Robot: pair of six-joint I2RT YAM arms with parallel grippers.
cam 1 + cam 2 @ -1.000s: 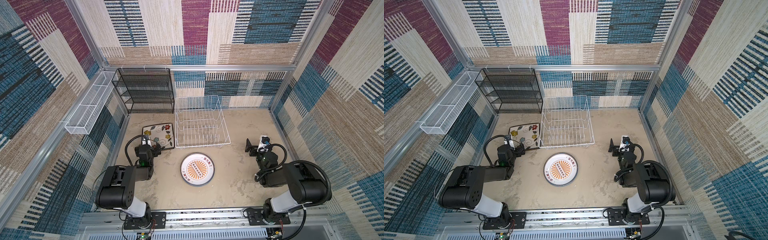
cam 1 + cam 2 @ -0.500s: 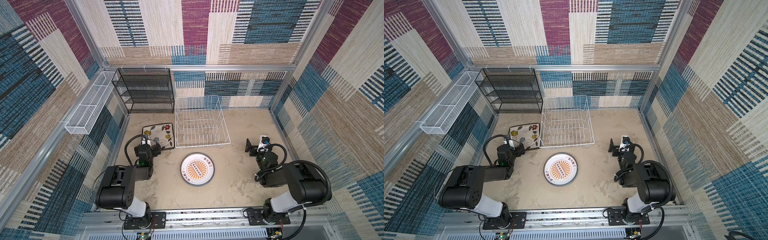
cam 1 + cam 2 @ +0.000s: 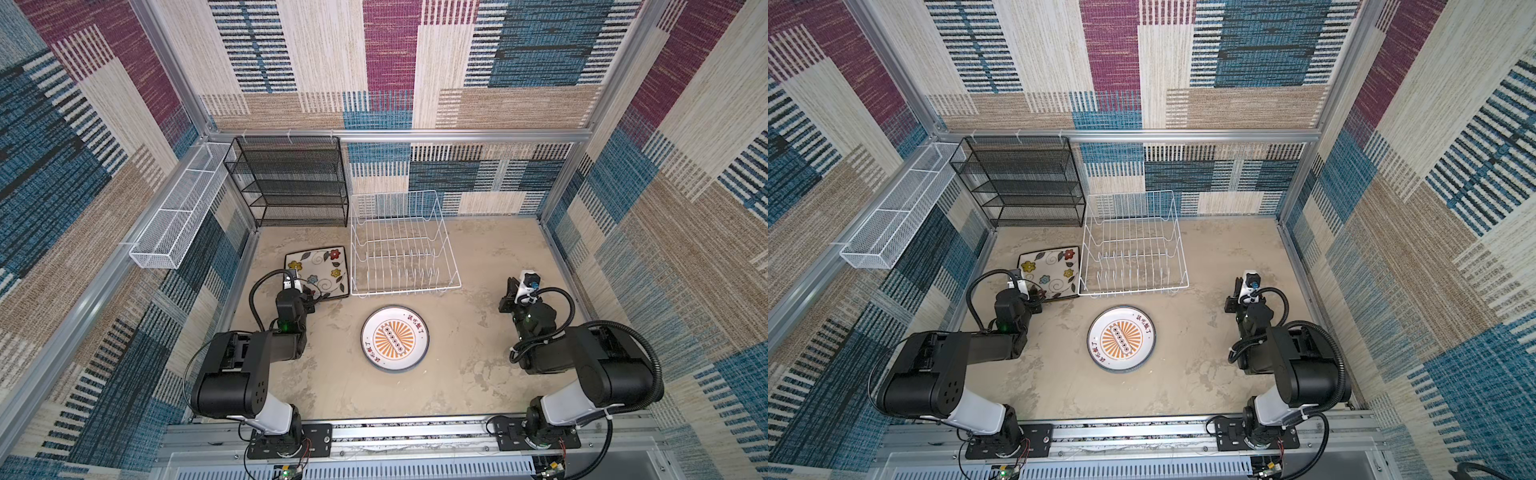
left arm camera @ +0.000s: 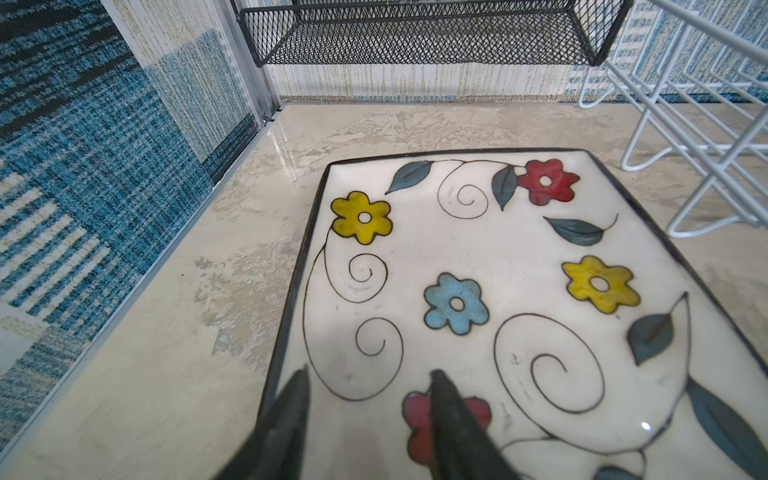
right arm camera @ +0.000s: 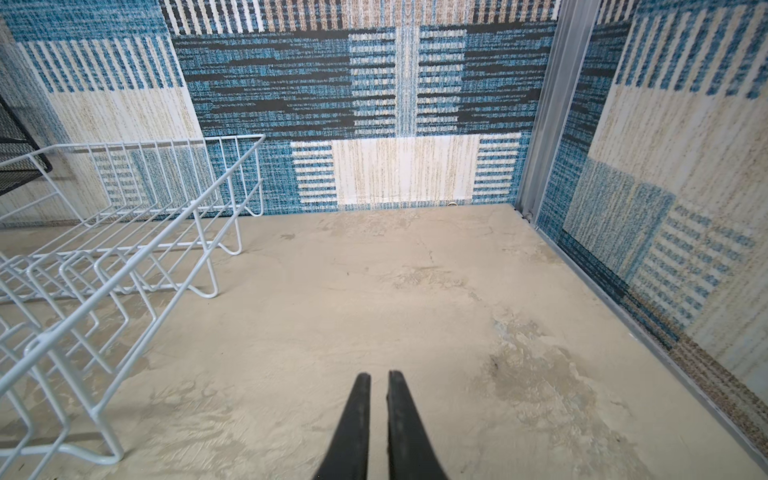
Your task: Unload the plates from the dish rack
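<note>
Rack [image 3: 403,249] of white wire at middle of counter's [image 3: 494,257] back edge, upright, tines bare. Black mesh shelf [image 3: 291,183] just beside it in back-left corner; long white mesh basket [image 3: 174,220] up on left wall.

Square flowered plate [image 3: 320,266] [image 4: 478,257] flat and face up near left edge, just beside rack's left side, not touching it. Round plate [image 3: 394,338] [image 3: 1121,338] with orange sunburst centre flat at middle of counter, in front of rack and apart from it. Others possibly stacked under either one; not readable.

Left jaws spread, low over square plate's near edge: one tip by the dark rim, the other over the cream face near a red flower. Nothing pinched; contact with the glaze not clear.

Right jaws drawn nearly together, thin slit between, nothing in it. Low over bare counter near right edge, pointing toward back edge, rack off to one side.
</note>
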